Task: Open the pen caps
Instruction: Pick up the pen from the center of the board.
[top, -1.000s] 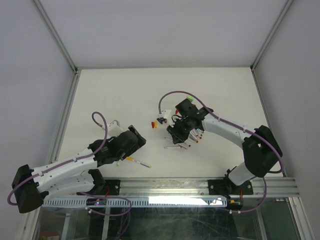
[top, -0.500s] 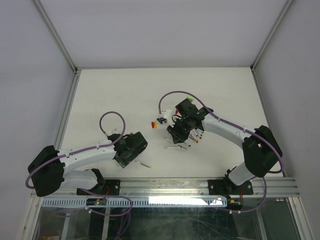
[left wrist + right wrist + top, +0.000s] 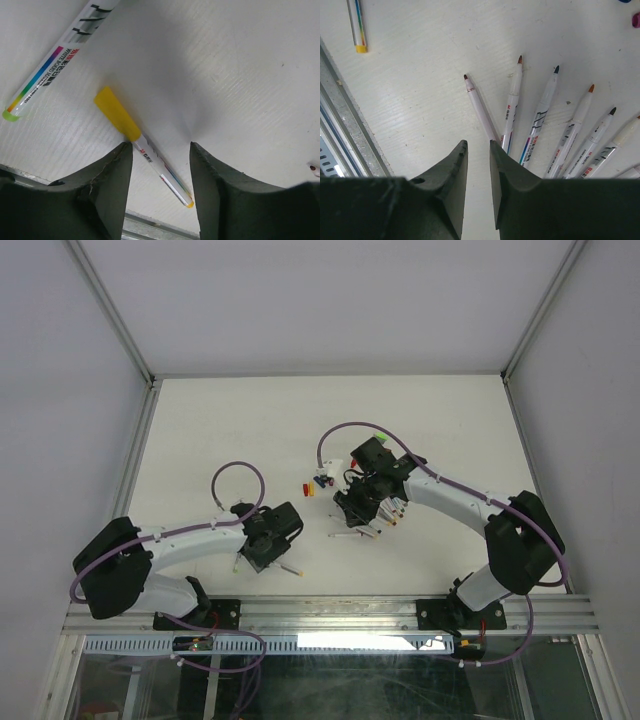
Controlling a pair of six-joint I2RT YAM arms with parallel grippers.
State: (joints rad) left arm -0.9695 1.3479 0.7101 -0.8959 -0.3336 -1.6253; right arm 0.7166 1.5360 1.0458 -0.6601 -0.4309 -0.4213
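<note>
A yellow pen cap [image 3: 117, 114] sits on a thin white pen barrel [image 3: 167, 176] that lies flat on the table. My left gripper [image 3: 159, 147] is open and straddles that barrel just behind the cap, with a gap on the right side. In the top view the left gripper [image 3: 268, 545] is low over this pen [image 3: 290, 568]. My right gripper [image 3: 478, 145] is open by a narrow gap with nothing in it, beside a fan of several uncapped pens [image 3: 540, 117]. Loose pen caps [image 3: 308, 487] lie near the table's middle.
A second pen with a green end [image 3: 30, 97] lies to the left of the yellow-capped one. A pink cap [image 3: 636, 20] shows at the right wrist view's top right. The metal rail [image 3: 340, 615] runs along the near table edge, close in front of both pens.
My left arm has come down over the yellow-capped pen, and its jaws have narrowed around the barrel. The right arm and the uncapped pens have not moved.
</note>
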